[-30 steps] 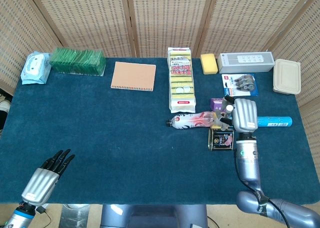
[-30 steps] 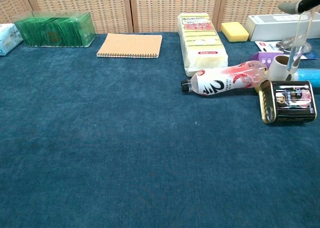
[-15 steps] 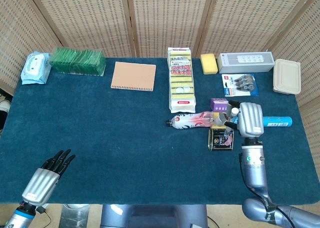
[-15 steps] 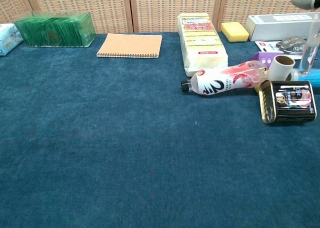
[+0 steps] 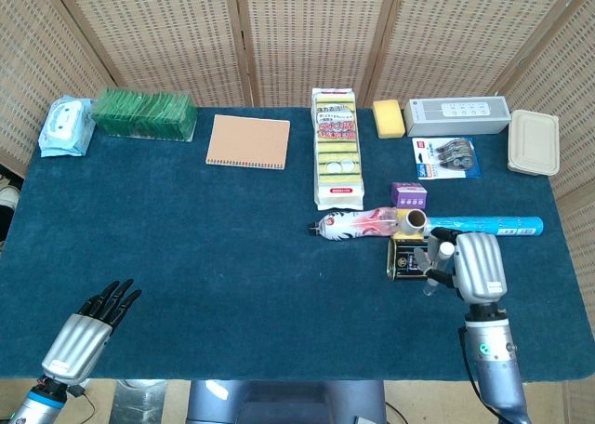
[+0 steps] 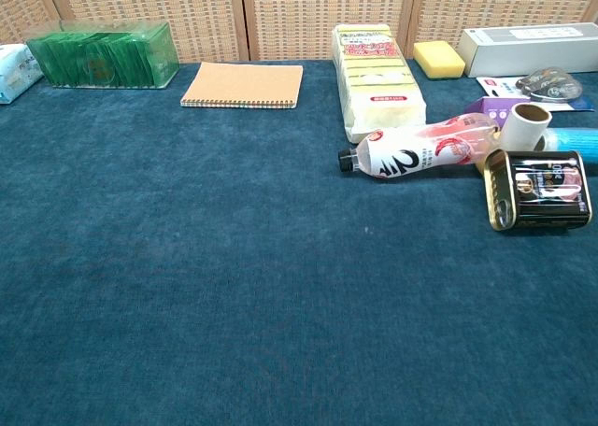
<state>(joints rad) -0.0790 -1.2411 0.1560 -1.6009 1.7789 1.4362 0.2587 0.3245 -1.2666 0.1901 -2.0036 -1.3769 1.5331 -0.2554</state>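
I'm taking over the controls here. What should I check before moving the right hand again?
1. Right hand in view: ok in the head view, absent from the chest view.
2. Its grasp: cannot tell; something small and pale shows at its fingers.
3. Clearance from the tin: ok, the fingers are well above it.
4. Bottle settled: ok, it lies on its side by the roll.
5. Left hand out of the way: ok, open at the near left table edge.
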